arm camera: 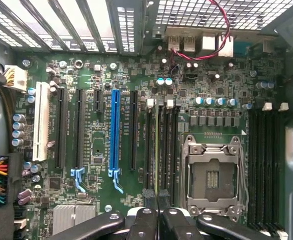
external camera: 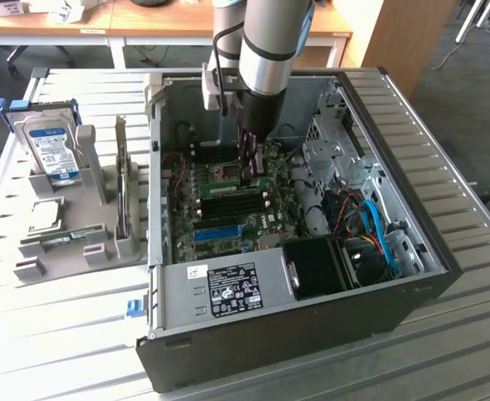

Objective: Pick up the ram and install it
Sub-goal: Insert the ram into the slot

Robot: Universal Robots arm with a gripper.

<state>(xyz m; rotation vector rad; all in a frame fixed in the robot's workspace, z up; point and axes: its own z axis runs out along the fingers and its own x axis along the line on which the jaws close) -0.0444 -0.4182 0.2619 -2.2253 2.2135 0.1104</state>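
The ram (arm camera: 156,150) is a thin green stick seen edge-on, standing in line with a black memory slot on the motherboard (arm camera: 91,75), between white latches. In the exterior view the ram (external camera: 227,189) lies low on the board inside the open computer case (external camera: 312,334). My gripper (arm camera: 157,196) reaches down into the case. Its black fingers (arm camera: 149,197) are shut on the ram's top edge at one end. In the exterior view the gripper (external camera: 248,174) stands upright right above the ram.
An empty CPU socket (arm camera: 212,175) sits beside the memory slots, with more black slots (arm camera: 264,165) past it. The grey tray (external camera: 103,188) at the exterior view's left holds a blue-labelled hard drive (external camera: 51,150), a look-alike green stick (external camera: 61,240) and a chip (external camera: 44,215). Cables (external camera: 370,221) fill the case's right part.
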